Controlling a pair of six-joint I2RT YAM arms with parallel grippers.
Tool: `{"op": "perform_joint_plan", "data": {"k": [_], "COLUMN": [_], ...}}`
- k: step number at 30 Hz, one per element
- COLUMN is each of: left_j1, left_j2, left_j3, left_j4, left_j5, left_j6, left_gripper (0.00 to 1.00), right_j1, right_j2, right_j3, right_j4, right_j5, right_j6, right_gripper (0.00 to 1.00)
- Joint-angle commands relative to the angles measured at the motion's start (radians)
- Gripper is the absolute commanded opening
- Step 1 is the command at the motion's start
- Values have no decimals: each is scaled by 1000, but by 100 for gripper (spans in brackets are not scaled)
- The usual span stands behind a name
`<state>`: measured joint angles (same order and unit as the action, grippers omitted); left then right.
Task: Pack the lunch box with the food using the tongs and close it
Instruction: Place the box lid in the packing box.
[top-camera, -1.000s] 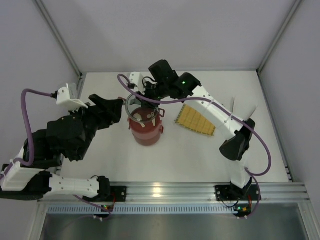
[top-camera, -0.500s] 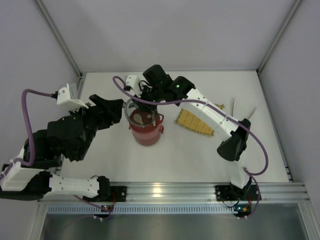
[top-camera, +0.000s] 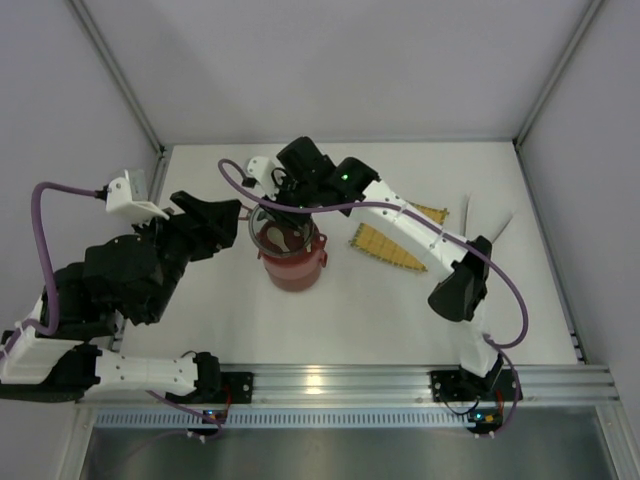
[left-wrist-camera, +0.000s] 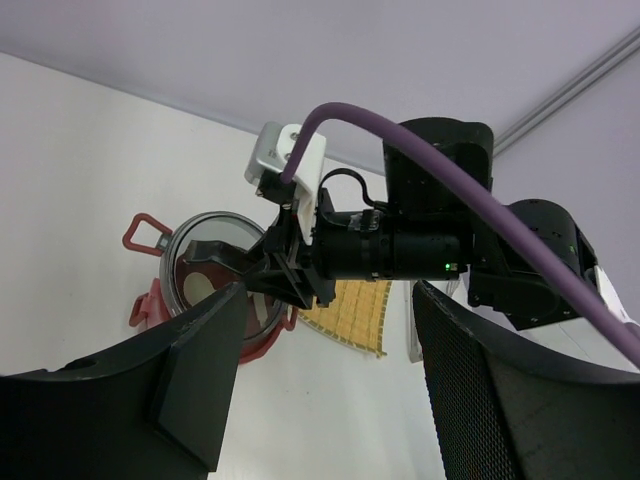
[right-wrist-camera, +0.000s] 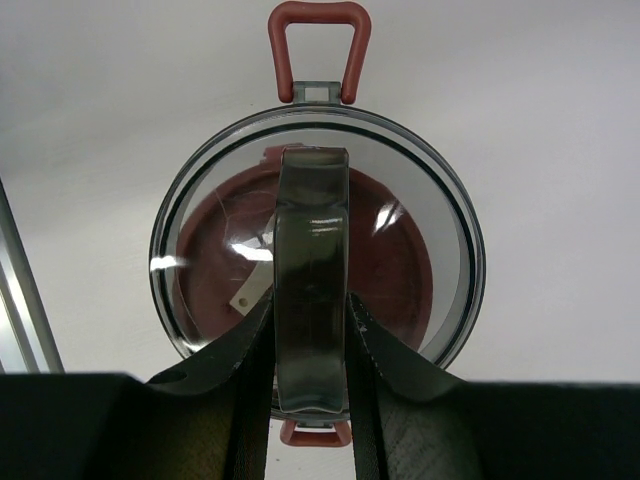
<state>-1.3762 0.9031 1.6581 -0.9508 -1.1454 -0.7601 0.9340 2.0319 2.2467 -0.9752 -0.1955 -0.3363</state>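
Two arms point toward the lunch box (top-camera: 295, 268), which stands upright on the white table (top-camera: 330, 320), left of ctr. R gripper (right-wrist-camera: 312, 335) reaches it from the far side. Its fingers (right-wrist-camera: 252, 375) are pinched onto the strap handle (right-wrist-camera: 312, 230) of the grey domed lid (right-wrist-camera: 420, 230), one finger per side, so the jaws are only narrowly apart w/ the handle between them. The dome is see-through, and beneath it we see the open red box with pale food pieces inside, roughly concentric w/ the rim. One red side loop (right-wrist-camera: 318, 45) shows past the rim's far edge and a second at the near edge. In the top view the dome sits over the box mouth, offset a little to the far left. We cannot tell whether it rests on the box or hangs just above.

L gripper (top-camera: 228, 218) is held high above the table, well clear of the box on its left, jaws spread wide, nothing between them.

A yellow woven mat (top-camera: 388, 245) lies right of the box, partly under the R arm (top-camera: 420, 225). Farther right we take the two thin pale arms on the table for the tongs (top-camera: 468, 210). Their joint is hidden by the arm's elbow.
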Motion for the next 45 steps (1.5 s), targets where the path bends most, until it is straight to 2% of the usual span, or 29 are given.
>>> {"op": "perform_joint_plan", "data": {"k": [1, 45], "left_j1": [0, -1], "left_j2": [-10, -17], "left_j3": [-12, -26], "left_j4": [26, 14], "left_j5": [-5, -4], "left_j6": [4, -21], "left_gripper": [72, 72], "right_j1": [19, 28], "right_j2": [31, -33], "right_j3": [57, 2], "right_j4": [-36, -54], "right_j5": [30, 65], "right_j6": [11, 31], "right_gripper": [6, 7]}}
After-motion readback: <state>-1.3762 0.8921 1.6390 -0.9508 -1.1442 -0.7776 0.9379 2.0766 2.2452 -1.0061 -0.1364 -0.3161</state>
